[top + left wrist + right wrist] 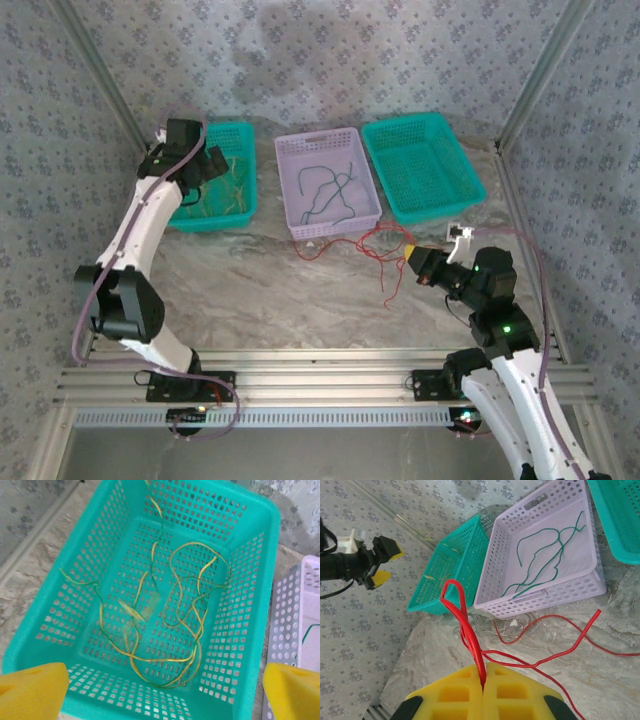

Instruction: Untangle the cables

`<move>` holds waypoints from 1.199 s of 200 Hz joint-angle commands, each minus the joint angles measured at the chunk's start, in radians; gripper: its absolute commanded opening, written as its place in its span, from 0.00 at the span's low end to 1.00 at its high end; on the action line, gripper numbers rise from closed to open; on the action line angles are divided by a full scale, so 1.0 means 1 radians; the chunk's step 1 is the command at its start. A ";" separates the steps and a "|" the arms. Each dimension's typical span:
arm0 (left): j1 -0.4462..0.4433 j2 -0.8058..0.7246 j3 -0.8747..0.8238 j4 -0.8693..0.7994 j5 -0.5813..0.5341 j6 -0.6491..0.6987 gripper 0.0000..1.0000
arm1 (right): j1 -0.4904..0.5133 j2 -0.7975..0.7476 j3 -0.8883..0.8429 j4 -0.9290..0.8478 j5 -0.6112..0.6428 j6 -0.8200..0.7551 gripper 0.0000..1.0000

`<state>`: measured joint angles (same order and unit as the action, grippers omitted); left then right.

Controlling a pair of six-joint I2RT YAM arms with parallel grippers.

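Note:
Yellow cables (165, 659) lie in loose loops on the floor of the left teal basket (252, 630). My left gripper (164, 689) hangs above that basket (238, 128) with its yellow fingers (35, 690) wide apart and nothing between them. Dark green cables (555, 560) rest in the lilac basket (318, 135). Red cables (375, 245) sprawl over the marble table in front of the lilac basket. My right gripper (483, 682) is shut on a loop of red cable (469, 632), lifted off the table at the right (412, 256).
A second teal basket (405, 122) stands at the back right with nothing in it. Metal frame posts (535, 75) rise at both back corners. Aluminium rails (320, 375) run along the near table edge between the arm bases.

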<state>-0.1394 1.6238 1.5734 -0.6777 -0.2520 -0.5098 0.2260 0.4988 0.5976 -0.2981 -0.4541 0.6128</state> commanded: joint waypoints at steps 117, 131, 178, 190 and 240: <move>-0.337 -0.297 -0.324 0.184 0.232 -0.116 0.94 | 0.017 0.018 -0.027 0.204 -0.139 0.111 0.00; -0.377 -0.313 -0.380 0.246 0.290 -0.139 0.94 | 0.017 0.020 -0.027 0.222 -0.150 0.120 0.00; -0.475 -0.298 -0.532 0.523 0.543 -0.236 0.93 | 0.019 0.041 -0.040 0.262 -0.179 0.139 0.00; -0.508 -0.292 -0.566 0.622 0.594 -0.271 0.93 | 0.019 0.045 -0.044 0.273 -0.182 0.145 0.00; -0.617 -0.338 -0.626 0.822 0.621 -0.282 0.93 | 0.025 0.053 -0.046 0.272 -0.190 0.149 0.00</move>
<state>-0.7189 1.3247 0.9512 -0.0238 0.3080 -0.7792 0.2413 0.5537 0.5568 -0.0662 -0.6186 0.7452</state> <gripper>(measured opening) 0.931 0.049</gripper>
